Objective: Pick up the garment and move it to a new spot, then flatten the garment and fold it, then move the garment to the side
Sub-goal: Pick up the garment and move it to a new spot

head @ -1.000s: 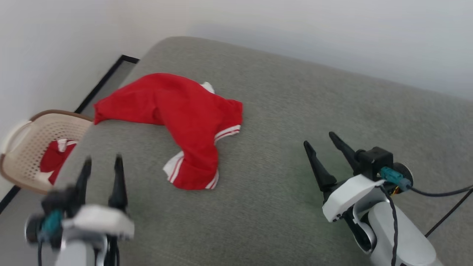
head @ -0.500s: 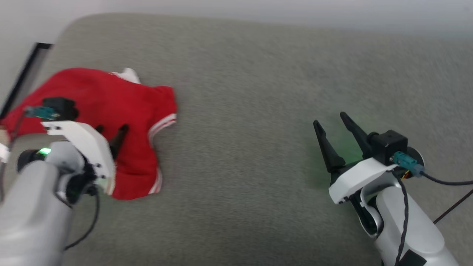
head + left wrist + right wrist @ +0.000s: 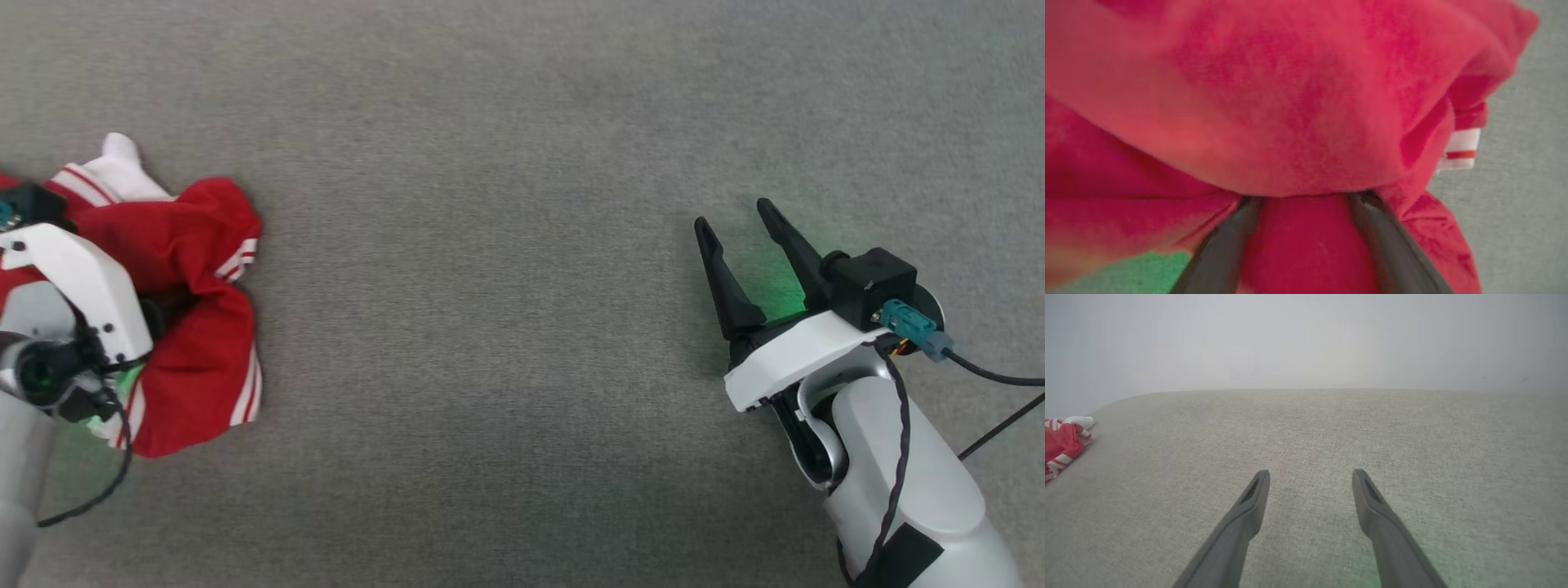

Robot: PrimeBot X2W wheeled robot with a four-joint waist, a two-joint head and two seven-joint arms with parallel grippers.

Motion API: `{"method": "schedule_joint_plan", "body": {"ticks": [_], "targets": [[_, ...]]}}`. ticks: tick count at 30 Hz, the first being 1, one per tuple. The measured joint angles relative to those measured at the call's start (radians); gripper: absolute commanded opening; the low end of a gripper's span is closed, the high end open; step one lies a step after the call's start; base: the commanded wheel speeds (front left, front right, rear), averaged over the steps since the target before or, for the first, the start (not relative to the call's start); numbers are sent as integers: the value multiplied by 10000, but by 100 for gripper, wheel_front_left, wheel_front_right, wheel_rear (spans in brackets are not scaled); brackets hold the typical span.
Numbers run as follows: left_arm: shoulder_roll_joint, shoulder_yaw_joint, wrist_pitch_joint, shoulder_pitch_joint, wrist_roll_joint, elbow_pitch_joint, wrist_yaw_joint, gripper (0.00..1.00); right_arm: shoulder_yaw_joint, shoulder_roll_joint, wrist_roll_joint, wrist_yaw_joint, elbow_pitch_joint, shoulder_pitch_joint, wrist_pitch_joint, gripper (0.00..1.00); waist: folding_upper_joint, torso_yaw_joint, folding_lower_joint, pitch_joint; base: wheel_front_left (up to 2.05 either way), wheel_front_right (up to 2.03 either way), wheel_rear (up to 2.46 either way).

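Observation:
The garment [image 3: 196, 237], red with white striped sleeve trim, lies bunched at the left edge of the head view. My left gripper [image 3: 173, 304] is pushed into it from the left. In the left wrist view the two dark fingers [image 3: 1229, 241] stand apart with red cloth [image 3: 1290, 102] between them, and a fold hangs over their tips. My right gripper [image 3: 732, 214] hovers open over bare upholstery far to the right, holding nothing. In the right wrist view its fingers [image 3: 1249, 510] are spread, and the garment [image 3: 1061, 445] shows small at the left edge.
Everything rests on a wide grey woven cushion surface [image 3: 490, 327]. A pale wall [image 3: 1306, 335] rises behind its far edge. Black cables [image 3: 996, 380] trail from my right wrist at the right edge.
The head camera has tilted down, so the basket and wall have left the view. My left gripper has moved into the garment, which has gone from spread to bunched. The right gripper has moved across and down.

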Motion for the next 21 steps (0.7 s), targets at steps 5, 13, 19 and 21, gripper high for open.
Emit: {"method": "schedule_joint_plan", "body": {"ticks": [5, 13, 19, 21], "targets": [[222, -182, 21, -40, -525, 81, 0, 0, -21, 52, -29, 0, -61, -3, 0, 100, 0, -198, 0, 95, 0, 0, 0], [403, -1220, -2424, -2, 98, -77, 15, 0, -48, 194, -10, 0, -105, 15, 0, 100, -1, -184, 0, -516, 0, 0, 0], [529, -2205, -3661, -477, 157, -1522, 19, 0, -222, 336, 100, 0, -100, 291, 0, 100, -1, -266, 0, -1173, 0, 0, 0], [619, -2700, -3791, -583, 119, -2109, 19, 0, -314, 393, 157, 0, -130, 383, -2, 100, -1, -375, 1, -1308, 0, 0, 0]]}}
